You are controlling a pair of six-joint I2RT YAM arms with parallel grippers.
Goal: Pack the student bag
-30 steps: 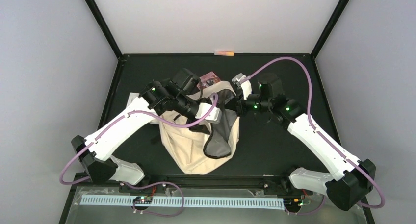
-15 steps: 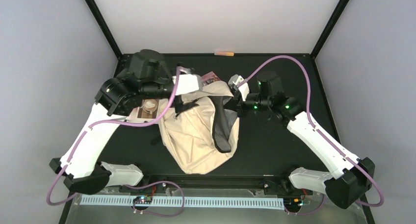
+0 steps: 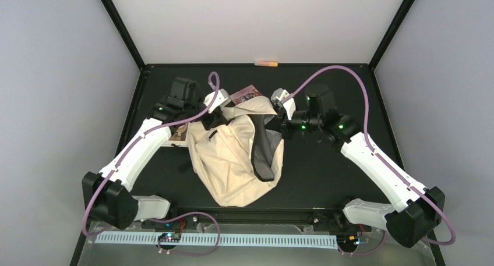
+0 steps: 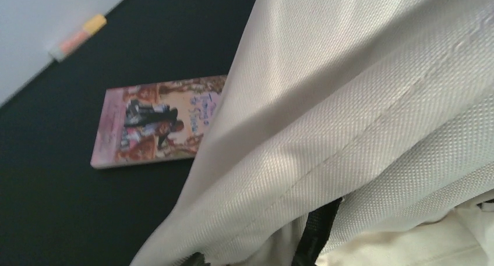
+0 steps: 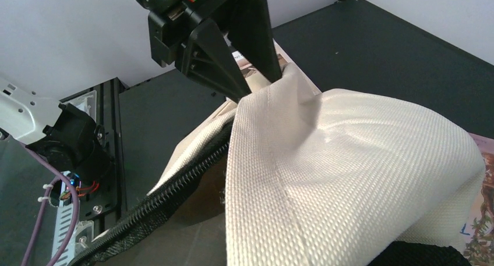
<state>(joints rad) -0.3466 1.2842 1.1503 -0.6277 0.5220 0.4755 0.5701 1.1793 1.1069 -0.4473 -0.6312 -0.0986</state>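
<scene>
At left, the left gripper (image 3: pixel 214 119), deep in the bag's mouth 1 second ago and then swung high and clear, is back down at the far-left rim of the student bag (image 3: pixel 233 161). Whether its jaws are spread or closed on cloth cannot be told. The drop-off looks finished, with the opening being readied again. The cream bag lies slumped mid-table (image 3: pixel 326 161), its dark-zipped mouth gaping, 1 book (image 4: pixel 154 126) just beyond it. At right, the right gripper (image 5: pixel 261 87) pinches the rim, holding it up.

The book (image 4: pixel 157 125) on the table bears a cursive cover title. It is too blurred to read.
</scene>
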